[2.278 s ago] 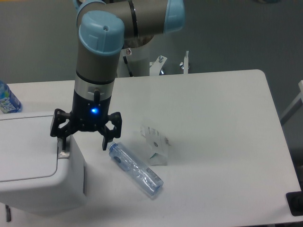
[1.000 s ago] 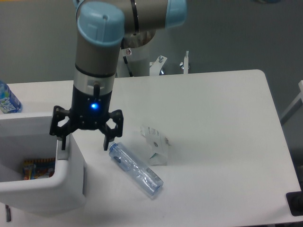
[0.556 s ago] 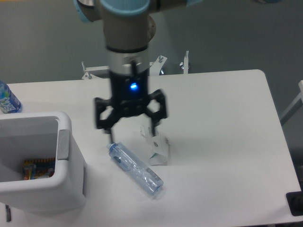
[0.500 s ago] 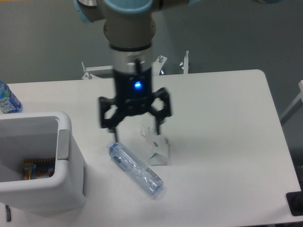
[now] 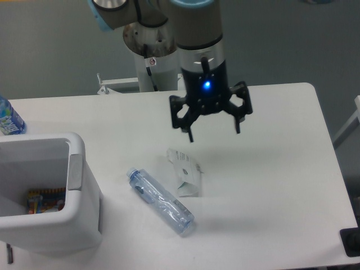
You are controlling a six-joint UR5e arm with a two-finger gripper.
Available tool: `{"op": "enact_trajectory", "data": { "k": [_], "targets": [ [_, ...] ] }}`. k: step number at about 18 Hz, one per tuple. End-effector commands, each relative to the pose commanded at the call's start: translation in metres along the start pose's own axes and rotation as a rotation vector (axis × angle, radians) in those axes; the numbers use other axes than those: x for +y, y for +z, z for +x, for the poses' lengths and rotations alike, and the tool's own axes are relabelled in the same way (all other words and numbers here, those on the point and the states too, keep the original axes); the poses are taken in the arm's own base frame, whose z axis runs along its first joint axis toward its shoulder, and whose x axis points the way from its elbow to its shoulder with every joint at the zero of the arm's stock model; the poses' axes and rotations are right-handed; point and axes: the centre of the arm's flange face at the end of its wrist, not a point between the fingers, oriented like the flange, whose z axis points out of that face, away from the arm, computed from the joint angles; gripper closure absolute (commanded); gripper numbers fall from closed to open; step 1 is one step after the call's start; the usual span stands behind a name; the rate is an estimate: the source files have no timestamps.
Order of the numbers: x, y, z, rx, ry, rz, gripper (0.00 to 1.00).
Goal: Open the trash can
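Observation:
The white boxy trash can (image 5: 84, 214) stands at the left front of the table. Its top is open and I see colourful wrappers (image 5: 46, 201) inside. Its grey push-bar strip (image 5: 75, 170) shows on the right rim. The lid itself is not visible. My gripper (image 5: 214, 131) hangs above the middle of the table, well right of the can. Its two black fingers are spread wide with nothing between them.
A clear plastic bottle (image 5: 161, 201) lies on the table right of the can. A small white folded carton (image 5: 184, 171) lies just beyond it. A blue-labelled bottle (image 5: 9, 119) stands at the far left edge. The robot base (image 5: 152, 67) is at the table's back.
The can's lid went from shut to open while my gripper stood at the push-bar. My gripper then rose and moved right, away from the can to above the table's middle.

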Motion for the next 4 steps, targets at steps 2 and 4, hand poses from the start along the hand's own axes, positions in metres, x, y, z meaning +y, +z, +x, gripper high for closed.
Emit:
{"op": "enact_trajectory", "data": {
  "k": [2, 4],
  "targets": [
    [0.008, -0.001, -0.012, -0.008, 0.000, -0.003, 0.00],
    [0.013, 0.000, -0.020, -0.012, -0.004, -0.008, 0.00]
  ]
}}
